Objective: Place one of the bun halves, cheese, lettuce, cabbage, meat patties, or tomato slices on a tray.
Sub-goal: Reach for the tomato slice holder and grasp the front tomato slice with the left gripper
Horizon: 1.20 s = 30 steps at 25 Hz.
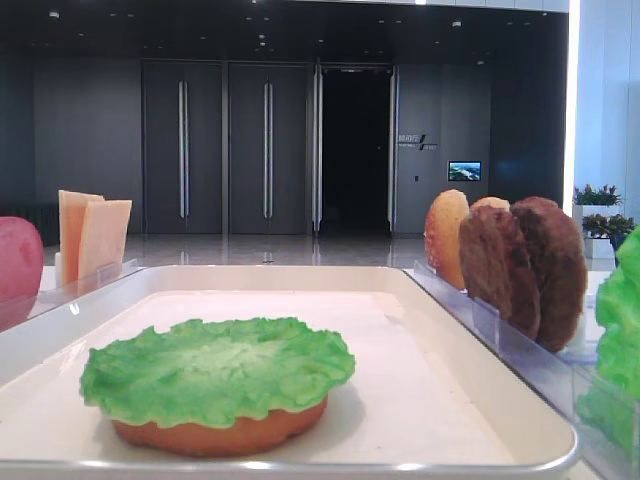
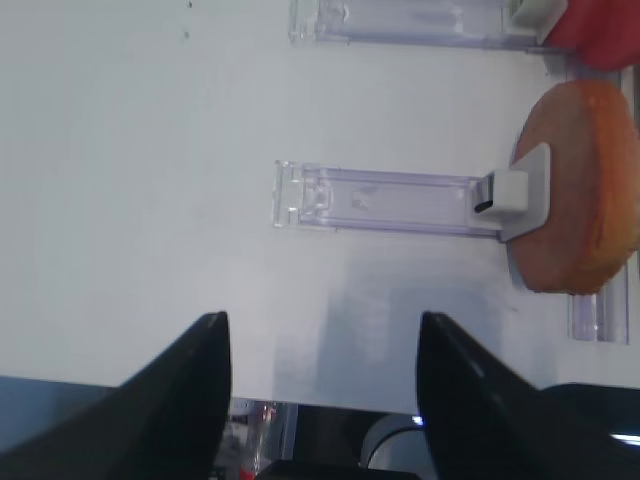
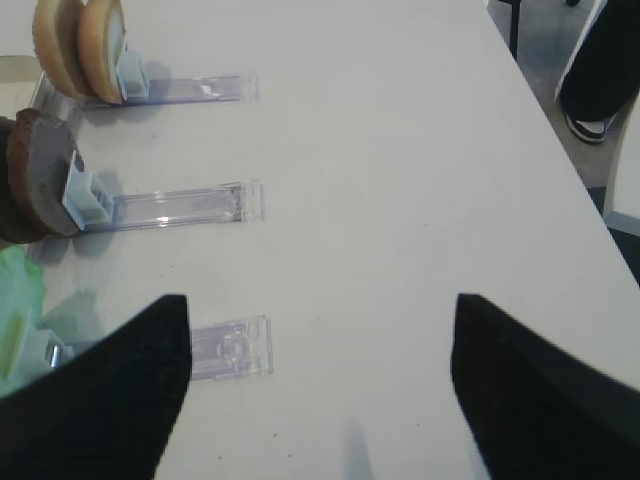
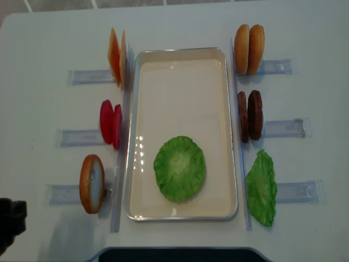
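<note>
In the overhead view the tray (image 4: pixel 182 60) runs lengthwise top to bottom; lettuce (image 4: pixel 179 168) lies flat on a bun half (image 1: pixel 215 436), lower centre. Left gripper (image 2: pixel 322 372) and right gripper (image 3: pixel 318 335) both spread, holding nothing.

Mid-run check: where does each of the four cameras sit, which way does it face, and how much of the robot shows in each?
Exterior high: table level at the tray's near end, facing the hall; lettuce on a bun half; no robot.
Right wrist: above the table, looking down; open right gripper, meat patties.
Left wrist: looking down; open left gripper, a bun half in its holder.
Realsense: overhead; a dark arm part at bottom left.
Shared: lettuce and tray in both exterior views.
</note>
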Each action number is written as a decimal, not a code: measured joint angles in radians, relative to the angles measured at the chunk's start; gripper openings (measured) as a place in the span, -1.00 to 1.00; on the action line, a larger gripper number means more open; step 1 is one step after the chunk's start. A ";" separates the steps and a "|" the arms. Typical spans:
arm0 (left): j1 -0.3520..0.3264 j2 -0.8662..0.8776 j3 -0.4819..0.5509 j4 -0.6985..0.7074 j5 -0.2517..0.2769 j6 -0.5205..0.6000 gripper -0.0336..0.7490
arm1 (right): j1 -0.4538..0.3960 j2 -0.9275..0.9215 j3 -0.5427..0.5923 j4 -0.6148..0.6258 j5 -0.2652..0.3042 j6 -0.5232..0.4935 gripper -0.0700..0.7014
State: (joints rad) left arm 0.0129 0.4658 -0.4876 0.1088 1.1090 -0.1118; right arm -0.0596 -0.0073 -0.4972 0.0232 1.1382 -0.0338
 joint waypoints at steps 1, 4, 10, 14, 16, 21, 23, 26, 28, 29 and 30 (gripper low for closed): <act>0.000 0.035 -0.011 0.000 -0.003 -0.002 0.24 | 0.000 0.000 0.000 0.000 0.000 0.000 0.58; 0.000 0.148 -0.052 -0.001 -0.005 -0.005 0.24 | 0.000 0.000 0.000 0.000 0.000 0.000 0.58; 0.000 0.369 -0.179 -0.003 -0.019 -0.005 0.24 | 0.000 0.000 0.000 0.000 0.000 0.000 0.58; 0.000 0.511 -0.283 -0.014 -0.022 -0.005 0.24 | 0.000 0.000 0.000 0.000 0.000 0.000 0.58; 0.000 0.575 -0.338 -0.020 -0.022 -0.005 0.24 | 0.000 0.000 0.000 0.000 0.000 0.000 0.58; 0.000 0.730 -0.446 -0.050 -0.023 -0.005 0.24 | 0.000 0.000 0.000 0.000 0.000 0.000 0.58; 0.000 0.780 -0.485 -0.054 -0.023 -0.005 0.24 | 0.000 0.000 0.000 0.000 0.000 0.000 0.58; 0.000 0.851 -0.534 -0.056 -0.024 -0.005 0.24 | 0.000 0.000 0.000 0.000 0.000 0.000 0.58; 0.000 0.894 -0.561 -0.060 -0.025 -0.005 0.24 | 0.000 0.000 0.000 0.000 0.000 0.000 0.58; 0.000 0.910 -0.573 -0.062 -0.025 -0.005 0.24 | 0.000 0.000 0.000 0.000 0.000 0.000 0.58; 0.000 0.927 -0.585 -0.063 -0.025 -0.005 0.24 | 0.000 0.000 0.000 0.000 0.000 0.000 0.58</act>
State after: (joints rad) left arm 0.0129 1.3933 -1.0729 0.0453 1.0838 -0.1172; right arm -0.0596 -0.0073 -0.4972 0.0232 1.1382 -0.0338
